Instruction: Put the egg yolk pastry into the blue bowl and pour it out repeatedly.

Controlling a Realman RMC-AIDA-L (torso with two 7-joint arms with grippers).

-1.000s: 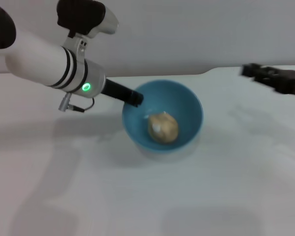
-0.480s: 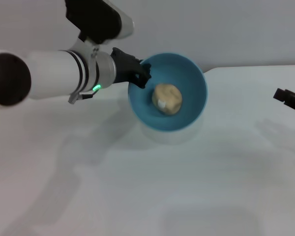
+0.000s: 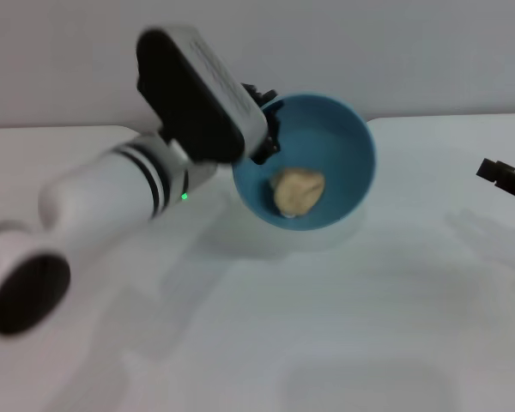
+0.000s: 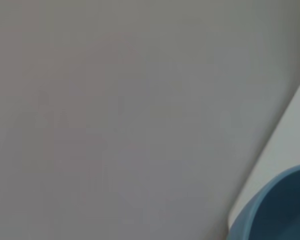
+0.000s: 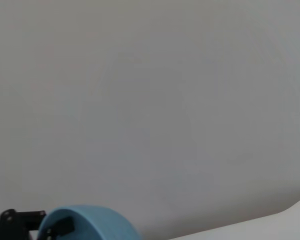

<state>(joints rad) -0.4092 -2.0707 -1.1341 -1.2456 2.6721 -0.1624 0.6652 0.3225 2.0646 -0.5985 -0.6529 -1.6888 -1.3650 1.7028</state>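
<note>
My left gripper [image 3: 263,129] is shut on the left rim of the blue bowl [image 3: 343,150] and holds it lifted off the table, tipped steeply so its opening faces me. The egg yolk pastry [image 3: 298,190] lies inside, low against the bowl's wall near the lower rim. The bowl's edge shows in the left wrist view [image 4: 275,207], and its outside shows in the right wrist view [image 5: 90,222] with the left gripper [image 5: 20,225] beside it. My right gripper [image 3: 505,176] is at the right edge of the head view, well above the table, away from the bowl.
The white table [image 3: 343,326] spreads below the bowl. A plain grey wall [image 3: 369,43] stands behind it. My left arm [image 3: 112,206] crosses the left part of the head view.
My left arm has lifted the bowl off the table and rotated it, tipping the opening further. The pastry has slid toward the lower rim. The right gripper moved toward the right edge, then held still.
</note>
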